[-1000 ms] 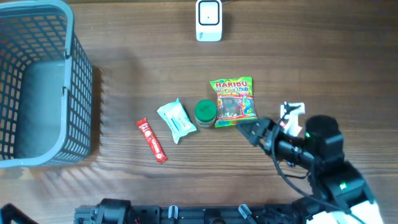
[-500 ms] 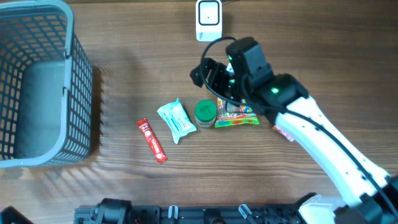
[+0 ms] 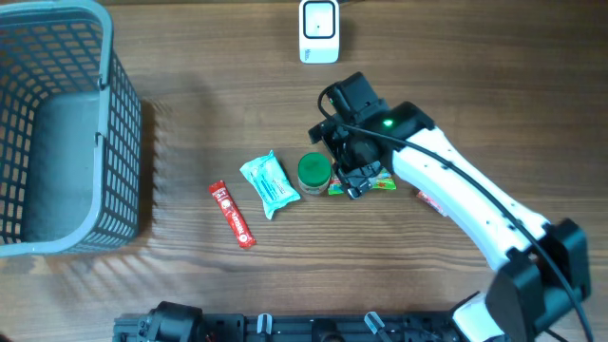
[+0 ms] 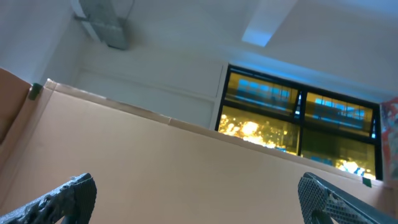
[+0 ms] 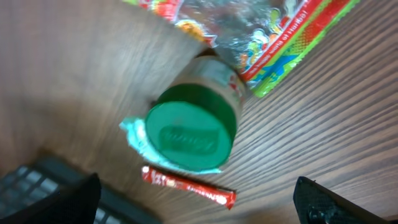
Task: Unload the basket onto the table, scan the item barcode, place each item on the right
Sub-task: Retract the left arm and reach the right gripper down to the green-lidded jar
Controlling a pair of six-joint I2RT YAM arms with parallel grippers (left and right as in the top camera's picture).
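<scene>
Four items lie in a row on the wooden table: a red stick pack (image 3: 232, 214), a teal packet (image 3: 270, 184), a green-lidded jar (image 3: 313, 171) and a Haribo bag (image 3: 378, 184), mostly hidden under my right arm. The white scanner (image 3: 318, 31) stands at the far edge. My right gripper (image 3: 344, 163) hovers open over the bag's left side, beside the jar. In the right wrist view, the jar (image 5: 189, 134), bag (image 5: 261, 37) and stick pack (image 5: 186, 185) lie ahead of the open gripper (image 5: 199, 205), which holds nothing. My left gripper (image 4: 196, 199) is open, empty and pointing at the ceiling.
A grey mesh basket (image 3: 104, 142) fills the left side of the table. A small pink-red item (image 3: 429, 199) peeks out from under my right arm. A black rail runs along the near edge (image 3: 285, 328).
My right arm swung from the lower right up over the Haribo bag, then drew back slightly to hang beside the jar. The items have not moved.
</scene>
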